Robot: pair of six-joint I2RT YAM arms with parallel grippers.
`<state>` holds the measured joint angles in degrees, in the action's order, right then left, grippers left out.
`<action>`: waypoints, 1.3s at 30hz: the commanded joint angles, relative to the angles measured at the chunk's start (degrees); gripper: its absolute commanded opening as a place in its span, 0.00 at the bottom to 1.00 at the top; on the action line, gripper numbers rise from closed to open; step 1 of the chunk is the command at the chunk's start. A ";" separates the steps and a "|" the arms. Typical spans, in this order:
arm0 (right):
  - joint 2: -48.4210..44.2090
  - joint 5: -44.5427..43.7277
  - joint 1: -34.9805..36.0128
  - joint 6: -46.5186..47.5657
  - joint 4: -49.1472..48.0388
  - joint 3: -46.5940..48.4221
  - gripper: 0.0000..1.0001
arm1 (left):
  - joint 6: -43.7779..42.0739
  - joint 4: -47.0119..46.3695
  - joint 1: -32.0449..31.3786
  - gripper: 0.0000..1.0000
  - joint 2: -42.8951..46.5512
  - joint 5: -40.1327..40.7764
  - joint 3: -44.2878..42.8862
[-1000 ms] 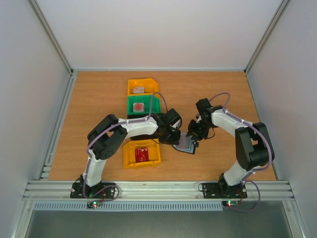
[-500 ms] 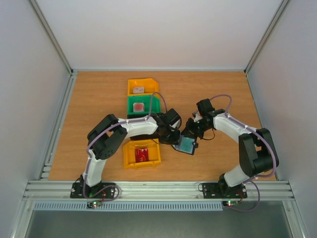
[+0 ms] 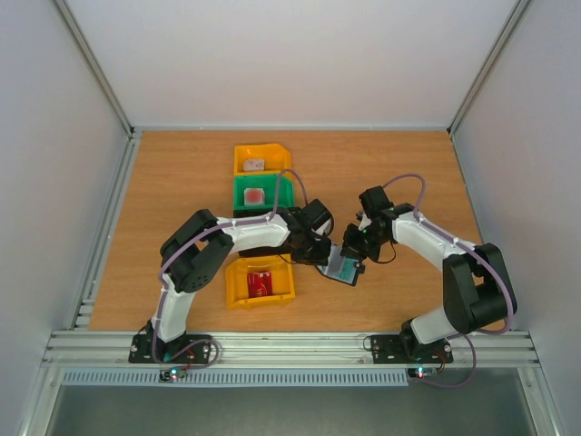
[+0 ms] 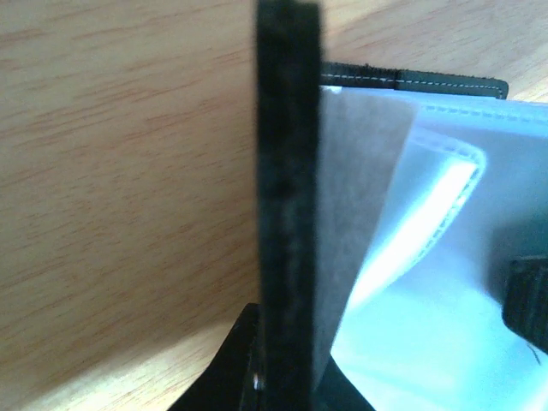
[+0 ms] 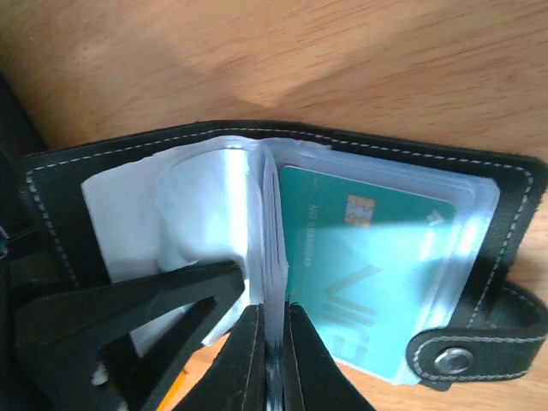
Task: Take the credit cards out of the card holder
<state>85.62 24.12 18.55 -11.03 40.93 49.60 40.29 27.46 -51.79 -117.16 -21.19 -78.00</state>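
The wooden worktop (image 3: 182, 182) is carrying everything, and the card holder (image 3: 343, 267) is lying open on it between the two arms, well inside every edge. The left arm (image 3: 245, 232) is reaching the card holder from its left side and the right arm (image 3: 427, 238) from its right and far side. Four bins are sitting to the left of the card holder. The near yellow bin (image 3: 238, 292) is closest and is holding a red card (image 3: 260, 284). The green bin (image 3: 272, 202) and the far yellow bin (image 3: 272, 151) are lying farther away.

The left hand (image 3: 320, 254) is clenched on the holder's black cover, which is standing on edge in its wrist view. The right hand (image 5: 274, 312) is clenched on the clear pocket leaves right at the spine. Whether a card is caught inside that pinch I cannot tell.

The teal card (image 5: 368, 248) is sitting in a pocket on the holder's other half, just beside the right fingertips, on the side toward the snap tab (image 5: 467, 355). Its long axis is running along the spine. The right hand is the nearer one to it. Judging from this, the coming move is turning on shifting the pinch from the leaves onto the card. Bare worktop is lying open on the near and right sides of the card holder for drawing the card clear.
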 commanded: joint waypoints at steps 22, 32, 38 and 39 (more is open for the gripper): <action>2.63 -1.90 2.47 0.26 0.58 1.92 0.01 | -2.47 -3.37 -0.50 0.27 0.75 -2.11 -2.16; -3.54 0.14 -0.18 5.91 12.49 11.34 0.01 | -10.40 -5.66 -0.22 0.50 4.75 -6.41 -4.76; -7.56 6.30 -3.68 12.08 19.66 21.35 0.01 | -18.13 -11.84 5.73 0.60 14.52 -15.91 -1.32; -7.58 7.70 -3.77 14.12 21.05 23.75 0.01 | -17.61 -14.04 7.28 0.61 16.54 -18.71 -0.37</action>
<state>81.10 24.40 15.81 -4.05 57.84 64.95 26.63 23.79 -48.75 -108.51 -28.62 -80.25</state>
